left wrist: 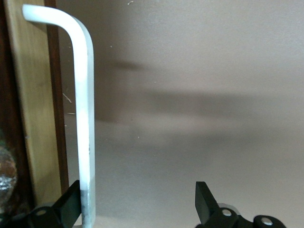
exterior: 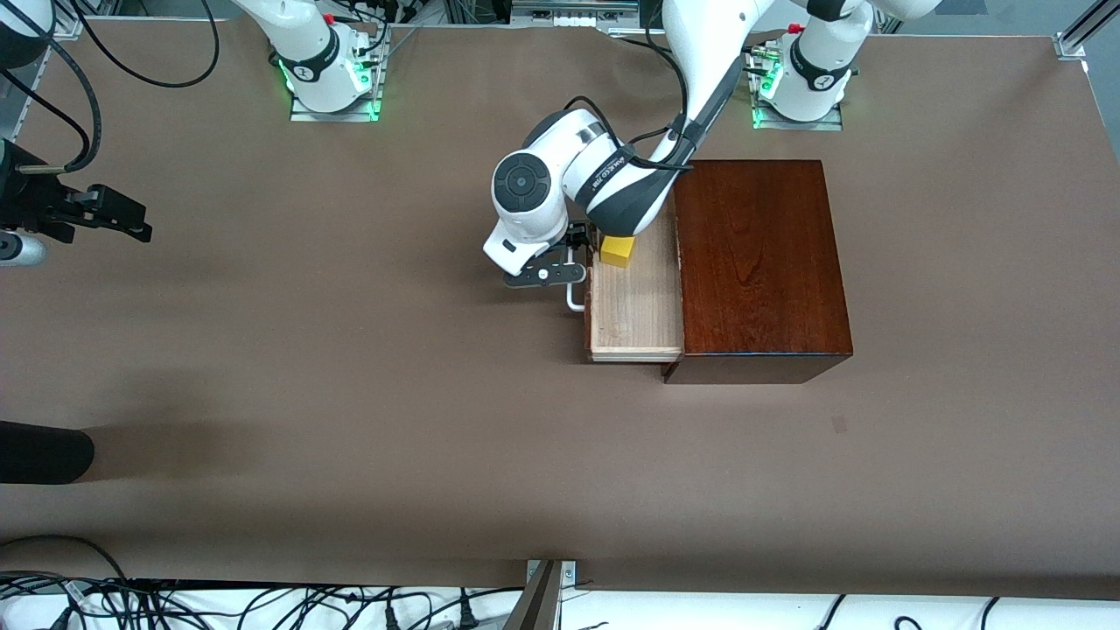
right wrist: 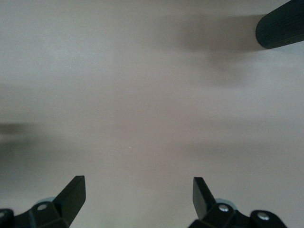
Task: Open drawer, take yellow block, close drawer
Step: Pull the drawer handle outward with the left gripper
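Note:
The drawer (exterior: 634, 311) stands pulled out of the dark wooden box (exterior: 757, 262), toward the right arm's end of the table. The yellow block (exterior: 617, 251) rests in the tray at the end farther from the front camera. My left gripper (left wrist: 137, 194) hangs open at the drawer's front (left wrist: 57, 95). The white handle (left wrist: 84, 109) runs between its fingers, close against one fingertip (left wrist: 71, 199). In the front view the left hand (exterior: 573, 249) covers the handle's upper part. My right gripper (exterior: 140, 220) waits open over bare table at the right arm's end, nothing between its fingers (right wrist: 137, 187).
A black cylinder (exterior: 44, 451) lies at the table's edge at the right arm's end, nearer the front camera; the same cylinder (right wrist: 280, 26) shows in the right wrist view. Cables run along the table's near edge (exterior: 262, 604).

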You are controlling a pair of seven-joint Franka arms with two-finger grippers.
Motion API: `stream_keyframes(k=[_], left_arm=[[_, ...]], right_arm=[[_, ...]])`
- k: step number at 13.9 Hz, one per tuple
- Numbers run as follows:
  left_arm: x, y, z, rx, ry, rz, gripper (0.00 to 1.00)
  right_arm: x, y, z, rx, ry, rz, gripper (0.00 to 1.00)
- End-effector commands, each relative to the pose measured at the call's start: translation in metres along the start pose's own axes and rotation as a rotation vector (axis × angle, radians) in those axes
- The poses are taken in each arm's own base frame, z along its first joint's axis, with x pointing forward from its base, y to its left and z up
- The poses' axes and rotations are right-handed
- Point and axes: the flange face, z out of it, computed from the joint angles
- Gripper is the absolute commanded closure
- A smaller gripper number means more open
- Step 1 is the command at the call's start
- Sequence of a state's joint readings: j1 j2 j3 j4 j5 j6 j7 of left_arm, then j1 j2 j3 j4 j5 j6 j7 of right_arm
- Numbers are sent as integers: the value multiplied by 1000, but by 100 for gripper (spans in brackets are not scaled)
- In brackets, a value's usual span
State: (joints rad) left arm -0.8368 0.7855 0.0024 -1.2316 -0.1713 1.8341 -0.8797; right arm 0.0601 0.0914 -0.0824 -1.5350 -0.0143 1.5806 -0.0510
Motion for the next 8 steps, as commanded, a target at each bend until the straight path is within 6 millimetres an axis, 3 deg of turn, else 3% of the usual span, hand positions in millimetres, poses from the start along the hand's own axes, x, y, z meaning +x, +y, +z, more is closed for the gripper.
stream_keyframes(k=[1, 8], left_arm=[[-26, 38, 4, -111, -50, -18, 0], [-24, 29, -6, -78, -49, -10, 0]], right_arm=[[-4, 2, -8, 14, 8, -6, 0], [-4, 3, -8, 14, 8, -6, 0]])
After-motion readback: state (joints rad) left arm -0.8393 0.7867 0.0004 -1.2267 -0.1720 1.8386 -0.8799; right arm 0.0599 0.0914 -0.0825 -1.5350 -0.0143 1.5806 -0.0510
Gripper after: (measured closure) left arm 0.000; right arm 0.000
